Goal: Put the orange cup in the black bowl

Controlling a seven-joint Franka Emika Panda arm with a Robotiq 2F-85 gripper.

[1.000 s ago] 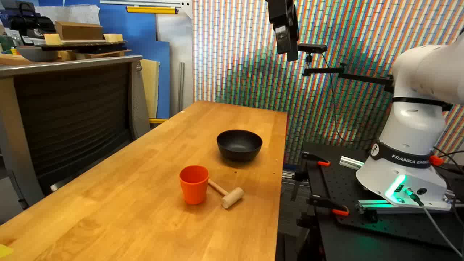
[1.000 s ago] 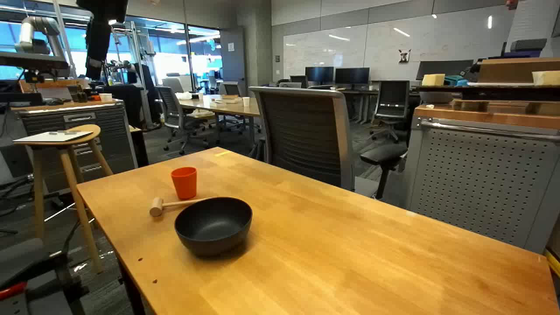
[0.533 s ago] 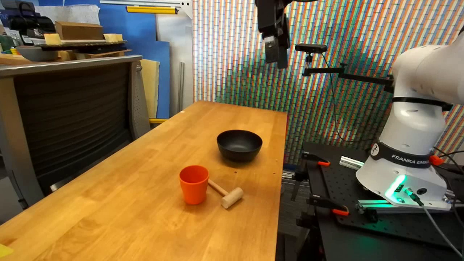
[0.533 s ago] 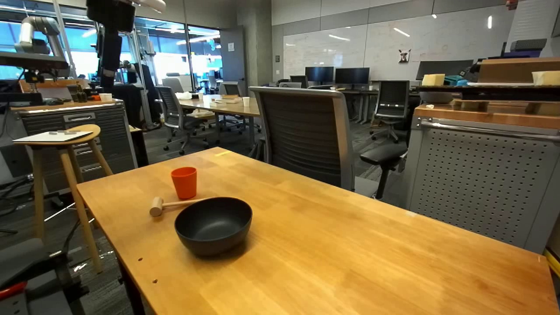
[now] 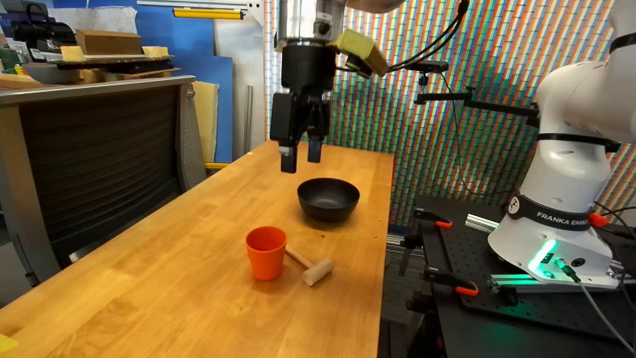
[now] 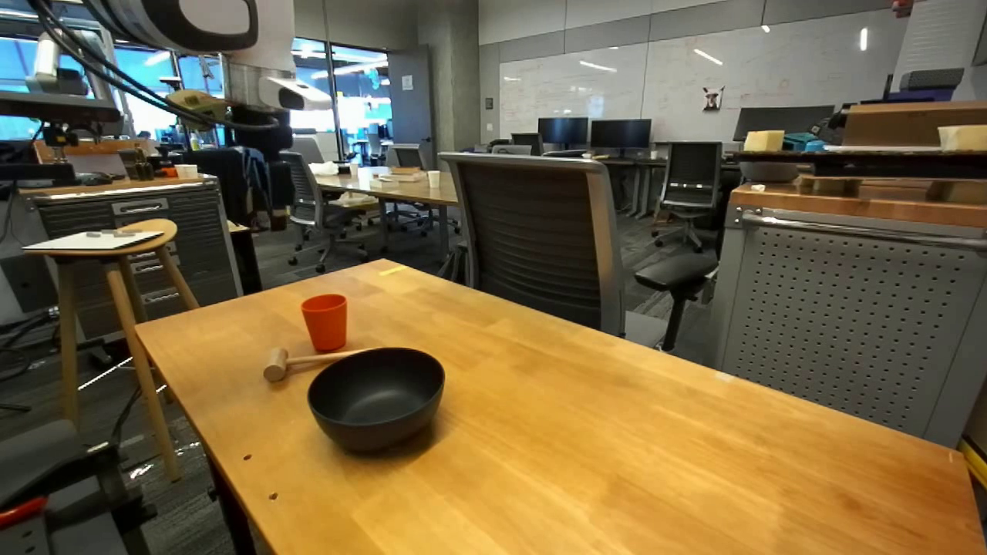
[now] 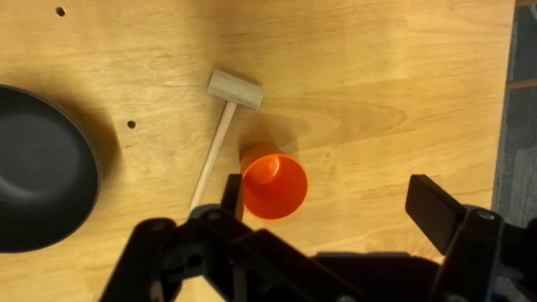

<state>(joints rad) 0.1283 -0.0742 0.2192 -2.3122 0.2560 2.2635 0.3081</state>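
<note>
In an exterior view, a chair (image 6: 532, 239) with a ribbed dark back stands just beside the long edge of the wooden surface (image 6: 655, 439). A wooden stool (image 6: 160, 229) is near one corner of the surface. Well beyond the surface are a whiteboard (image 6: 570, 89) catching streaks of light, two monitors (image 6: 621, 132), bright windows (image 6: 362, 85) and a grey door (image 6: 409, 96). Dark floor (image 6: 636, 235) shows past the surface's edges. In an exterior view, a striped multicoloured backdrop (image 5: 497, 164) rises behind the surface's far end.

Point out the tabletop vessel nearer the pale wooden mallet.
The tapered orange plastic cup, upright beside the mallet; the round black bowl stands farther off.
</note>
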